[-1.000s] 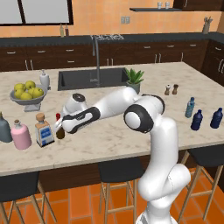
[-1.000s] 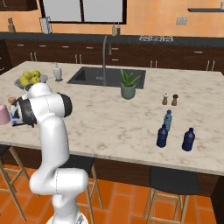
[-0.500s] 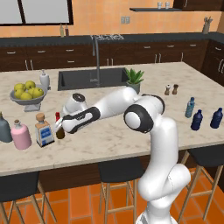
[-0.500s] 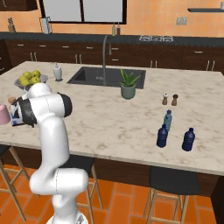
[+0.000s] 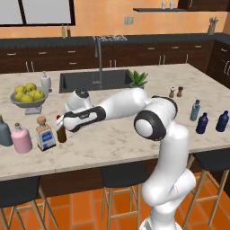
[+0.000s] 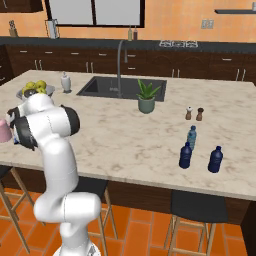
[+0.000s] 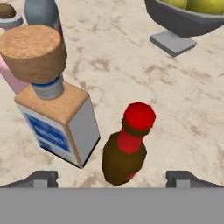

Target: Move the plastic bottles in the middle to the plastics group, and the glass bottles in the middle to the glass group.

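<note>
Claw [image 7: 111, 177] spread wide around slim dark-brown glass bottle [image 7: 124, 148], red-capped, standing beside square cork-topped bottle [image 7: 54, 113] on marbled table [image 7: 144, 78].

The marble surface [image 5: 134, 139] carries a grey-blue bottle [image 5: 4, 132], pink bottle [image 5: 21, 138], square corked bottle [image 5: 45, 134], red-capped brown bottle [image 5: 60, 131], fruit bowl [image 5: 29, 101] and three blue bottles [image 5: 203, 123].

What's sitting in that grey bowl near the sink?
The grey bowl on its stand holds a heap of yellow-green round fruit, rising above the rim. Whatever lies under the top fruit, and the bowl's bottom, is covered by the heap and the bowl's wall.
</note>
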Motion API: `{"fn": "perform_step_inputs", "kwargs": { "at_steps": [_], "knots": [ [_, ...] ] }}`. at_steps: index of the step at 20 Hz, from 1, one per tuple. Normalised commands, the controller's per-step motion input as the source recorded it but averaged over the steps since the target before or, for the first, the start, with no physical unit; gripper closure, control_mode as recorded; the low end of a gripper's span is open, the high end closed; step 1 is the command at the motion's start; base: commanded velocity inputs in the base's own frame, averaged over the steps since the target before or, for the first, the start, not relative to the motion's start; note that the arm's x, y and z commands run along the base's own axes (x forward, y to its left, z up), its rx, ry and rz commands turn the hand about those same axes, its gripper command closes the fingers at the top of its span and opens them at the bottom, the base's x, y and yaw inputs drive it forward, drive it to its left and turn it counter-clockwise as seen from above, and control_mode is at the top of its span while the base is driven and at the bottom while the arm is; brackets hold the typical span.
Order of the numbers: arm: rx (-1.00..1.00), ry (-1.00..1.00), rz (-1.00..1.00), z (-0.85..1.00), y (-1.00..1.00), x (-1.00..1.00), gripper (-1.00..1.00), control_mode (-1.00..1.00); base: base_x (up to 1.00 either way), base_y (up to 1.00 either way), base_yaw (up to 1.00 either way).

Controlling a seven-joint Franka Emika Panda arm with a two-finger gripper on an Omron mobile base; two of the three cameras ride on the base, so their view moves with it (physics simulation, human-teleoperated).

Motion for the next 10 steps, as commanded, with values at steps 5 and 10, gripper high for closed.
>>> {"fn": "perform_step_inputs", "kwargs": {
  "at_steps": [5, 10],
  "knots": [
    [0.06, 0.00, -0.10, 0.50, -0.75, -0.70, -1.00, -1.00, 0.00, 0.00, 0.00],
    [0.05, 0.01, -0.19, 0.29, -0.95, -0.80, -1.00, -1.00, 0.00, 0.00, 0.00]
  ]
}}
